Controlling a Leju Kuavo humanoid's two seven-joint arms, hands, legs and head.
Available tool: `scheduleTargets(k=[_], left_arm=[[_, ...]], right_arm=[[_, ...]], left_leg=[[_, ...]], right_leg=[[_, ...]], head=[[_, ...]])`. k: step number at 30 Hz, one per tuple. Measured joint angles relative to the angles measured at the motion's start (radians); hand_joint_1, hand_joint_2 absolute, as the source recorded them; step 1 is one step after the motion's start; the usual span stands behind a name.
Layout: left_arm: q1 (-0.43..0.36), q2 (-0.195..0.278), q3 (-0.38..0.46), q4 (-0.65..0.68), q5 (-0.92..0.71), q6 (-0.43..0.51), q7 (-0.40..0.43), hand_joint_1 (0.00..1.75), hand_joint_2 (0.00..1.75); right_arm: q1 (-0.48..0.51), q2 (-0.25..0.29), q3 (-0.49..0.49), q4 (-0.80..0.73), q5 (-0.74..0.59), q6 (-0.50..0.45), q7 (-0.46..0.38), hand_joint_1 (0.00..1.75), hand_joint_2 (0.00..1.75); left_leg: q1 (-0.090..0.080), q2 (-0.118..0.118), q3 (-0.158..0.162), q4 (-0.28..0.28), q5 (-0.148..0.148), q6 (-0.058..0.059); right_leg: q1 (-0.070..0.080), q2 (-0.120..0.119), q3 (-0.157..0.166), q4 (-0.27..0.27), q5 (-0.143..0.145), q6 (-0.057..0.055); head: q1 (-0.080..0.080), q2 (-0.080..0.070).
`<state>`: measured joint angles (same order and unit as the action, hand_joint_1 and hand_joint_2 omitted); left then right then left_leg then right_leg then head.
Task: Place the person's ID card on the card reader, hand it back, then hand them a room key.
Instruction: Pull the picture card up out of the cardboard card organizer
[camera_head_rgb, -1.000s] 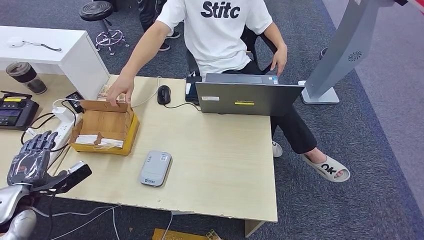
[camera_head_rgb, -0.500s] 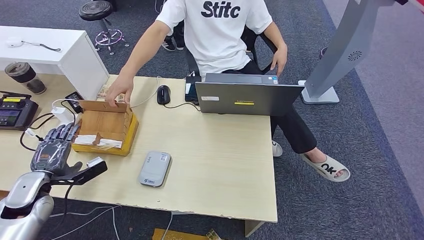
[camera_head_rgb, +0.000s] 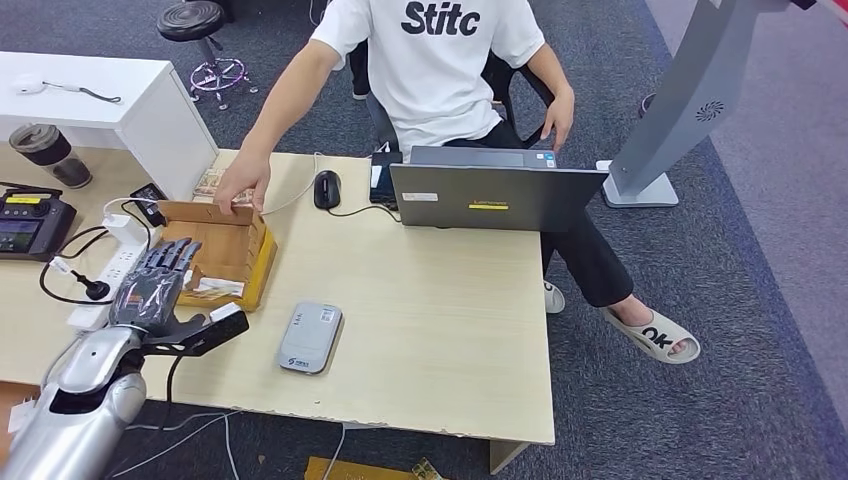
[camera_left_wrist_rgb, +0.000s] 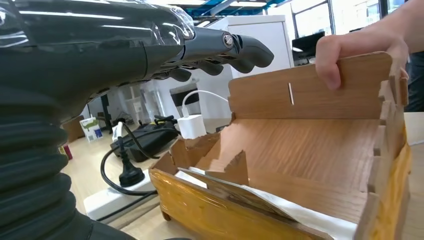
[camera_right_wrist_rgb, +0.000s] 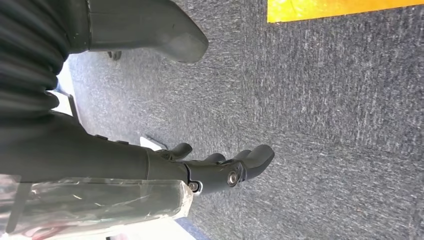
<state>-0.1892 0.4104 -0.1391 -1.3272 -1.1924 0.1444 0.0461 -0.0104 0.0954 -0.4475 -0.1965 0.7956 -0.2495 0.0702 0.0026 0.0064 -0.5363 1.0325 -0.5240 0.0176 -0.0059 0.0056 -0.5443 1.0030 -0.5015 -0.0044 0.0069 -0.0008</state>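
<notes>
- Left hand (camera_head_rgb: 158, 287): fingers (camera_left_wrist_rgb: 235, 49) extended and spread, holding nothing; it hovers over the near left corner of the wooden box (camera_head_rgb: 215, 252), palm down, thumb pointing right, toward the card reader.
- Right hand (camera_right_wrist_rgb: 215, 167): fingers loosely apart, nothing in them; it hangs above grey carpet (camera_right_wrist_rgb: 325, 125).
- Wooden box: open-topped, with a yellow outer wall; white paper (camera_left_wrist_rgb: 300, 215) and flat cards lie along its near side. Whether the ID card or room key is among them cannot be told.
- Person's hand (camera_head_rgb: 240, 185): grips the far wall of the box, fingers folded over its rim.
- Card reader (camera_head_rgb: 311, 337): a grey flat unit lying on the table (camera_head_rgb: 440, 330), just to the right of the box and apart from the left hand.
- White power strip (camera_head_rgb: 110, 270): left of the box, with a black plug (camera_left_wrist_rgb: 129, 172) and cables beside it.
- Black controller (camera_head_rgb: 30, 222): at the far left of the table, a dark cup (camera_head_rgb: 50, 152) behind it.
- Mouse (camera_head_rgb: 327, 188) and open laptop (camera_head_rgb: 495, 195): at the far edge, before the seated person (camera_head_rgb: 440, 60) in a white shirt.
</notes>
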Motion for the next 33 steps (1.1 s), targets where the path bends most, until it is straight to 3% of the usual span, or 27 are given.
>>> scheduleTargets(k=[4, 9, 27, 30, 33], left_arm=[[-0.013, -0.013, -0.004, 0.022, 0.017, -0.001, 0.0, 0.01, 1.75], [-0.028, -0.026, -0.007, 0.052, 0.027, -0.002, 0.0, 0.19, 1.75], [-0.041, -0.035, -0.019, 0.084, 0.032, -0.007, 0.0, 0.24, 1.75], [-0.041, -0.036, -0.02, 0.087, 0.033, -0.007, -0.001, 0.33, 1.75], [-0.042, -0.037, -0.02, 0.087, 0.033, -0.009, -0.002, 0.57, 1.75]], right_arm=[[0.0, -0.003, 0.0, 0.0, 0.002, 0.001, -0.005, 0.0, 1.75], [0.0, -0.005, 0.0, 0.0, 0.015, 0.002, -0.008, 0.0, 1.75], [0.0, -0.006, 0.0, 0.0, 0.018, 0.005, -0.007, 0.0, 1.75], [0.0, -0.006, 0.0, 0.0, 0.018, 0.006, -0.007, 0.0, 1.75], [0.0, -0.006, 0.0, 0.0, 0.018, 0.009, -0.007, 0.0, 1.75]], left_leg=[[0.0, 0.0, 0.0, 0.0, 0.0, 0.0], [0.0, 0.0, 0.0, 0.0, 0.0, 0.0], [0.0, 0.0, 0.0, 0.0, 0.0, 0.0], [0.0, 0.0, 0.0, 0.0, 0.0, 0.0], [0.0, 0.0, 0.0, 0.0, 0.0, 0.0]], right_leg=[[0.0, 0.0, 0.0, 0.0, 0.0, 0.0], [0.0, 0.0, 0.0, 0.0, 0.0, 0.0], [0.0, 0.0, 0.0, 0.0, 0.0, 0.0], [0.0, 0.0, 0.0, 0.0, 0.0, 0.0], [0.0, 0.0, 0.0, 0.0, 0.0, 0.0]], head=[[0.0, 0.0], [0.0, 0.0], [0.0, 0.0], [0.0, 0.0], [0.0, 0.0]])
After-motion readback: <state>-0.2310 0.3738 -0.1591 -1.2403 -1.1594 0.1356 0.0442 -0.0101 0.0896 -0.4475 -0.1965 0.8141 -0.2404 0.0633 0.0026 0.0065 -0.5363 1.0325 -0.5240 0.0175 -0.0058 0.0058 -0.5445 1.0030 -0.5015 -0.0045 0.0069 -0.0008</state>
